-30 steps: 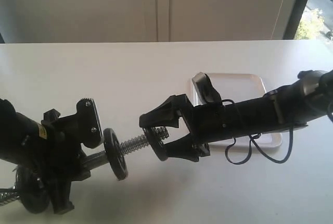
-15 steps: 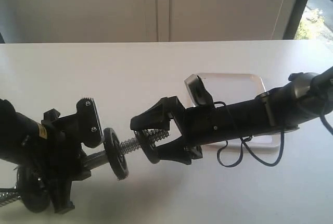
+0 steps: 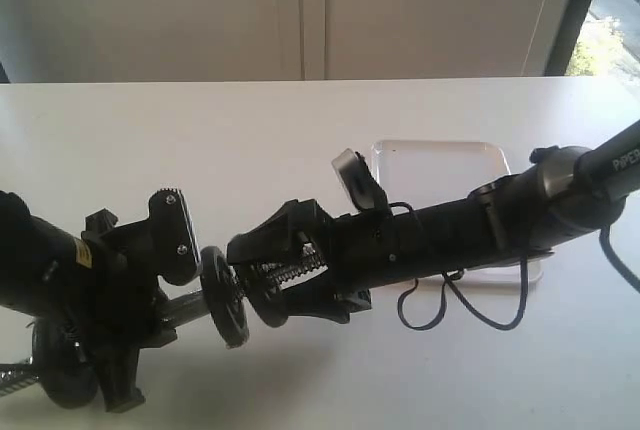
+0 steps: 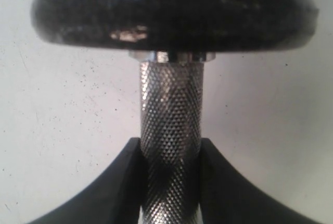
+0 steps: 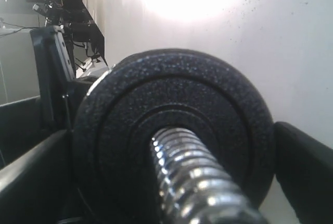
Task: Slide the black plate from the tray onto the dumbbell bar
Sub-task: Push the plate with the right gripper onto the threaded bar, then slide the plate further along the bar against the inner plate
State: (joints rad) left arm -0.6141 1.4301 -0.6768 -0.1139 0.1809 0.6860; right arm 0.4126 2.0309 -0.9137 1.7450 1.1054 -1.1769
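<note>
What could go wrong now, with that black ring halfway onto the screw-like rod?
The black plate, held in the right gripper, could tilt and catch on the coarse threads of the dumbbell bar. Pushing may also make the bar slip or twist in the left gripper, which clamps only its middle.

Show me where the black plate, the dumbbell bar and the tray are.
black plate (image 5: 208, 94), right wrist view, on its flat face.
dumbbell bar (image 4: 170, 146), left wrist view, on its knurled middle.
tray (image 3: 450, 165), exterior view, on its bare floor.
</note>
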